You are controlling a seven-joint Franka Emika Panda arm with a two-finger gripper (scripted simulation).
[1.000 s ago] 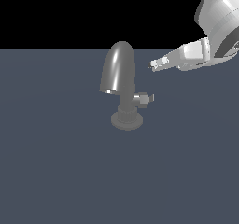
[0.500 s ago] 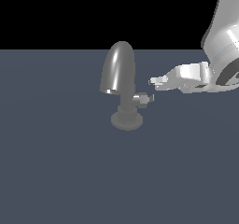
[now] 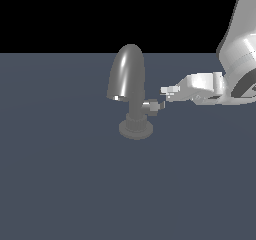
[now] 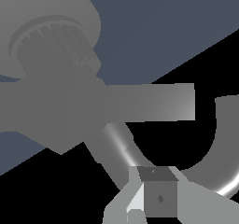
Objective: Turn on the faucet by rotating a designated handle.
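- Grey polished metal is what you are dealing with: the faucet (image 3: 131,91) stands on the flat dark surface (image 3: 75,184) near the scene's middle, its tall domed spout rising over a ribbed neck and round disc base.
- The handle (image 3: 152,106) is the short stub jutting from the stem toward the exterior view's right; in the wrist view it reads as a flat bar (image 4: 154,101) ending in a squared tab.
- Your gripper (image 3: 166,94) sits just beside that tab, a little above it, on the exterior view's right; contact is not evident.
- You cannot tell from either view whether the fingers are apart or together; nothing is between them.
- Expect the handle to be rigid and slick, turning only about its stem, so it likely resists until pushed squarely.
- Take it at the flat tab end, the farthest point from the stem, where leverage is best and the pads are least likely to slide off.
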